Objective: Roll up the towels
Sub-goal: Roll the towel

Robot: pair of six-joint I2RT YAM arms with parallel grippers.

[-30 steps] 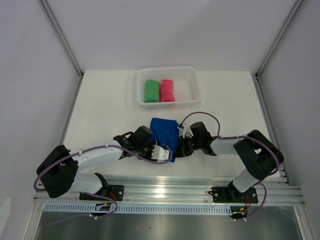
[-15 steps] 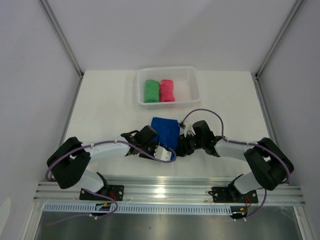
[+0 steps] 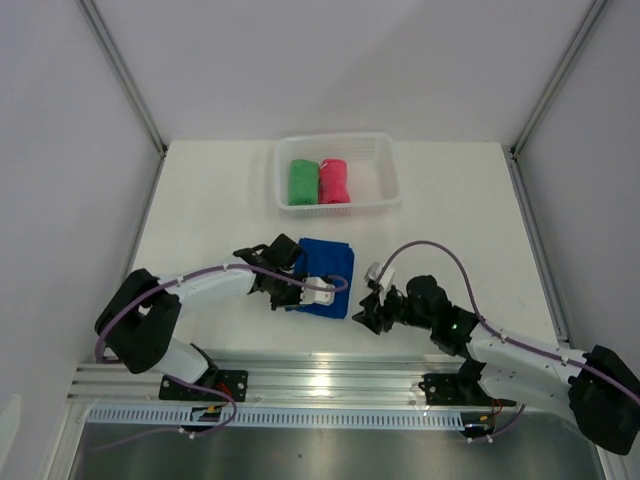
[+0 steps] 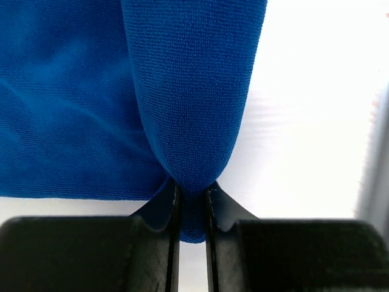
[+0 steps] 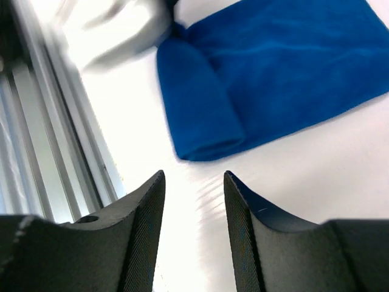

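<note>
While L fingers (image 4: 219, 205) pinch rolled end of soft blue towel (image 3: 335, 258), R fingers (image 5: 240, 207) spread, empty.

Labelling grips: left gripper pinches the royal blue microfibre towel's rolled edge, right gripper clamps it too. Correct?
No: right wrist view shows the right gripper open, off the royal blue microfibre towel. The left gripper does pinch the rolled edge.
</note>
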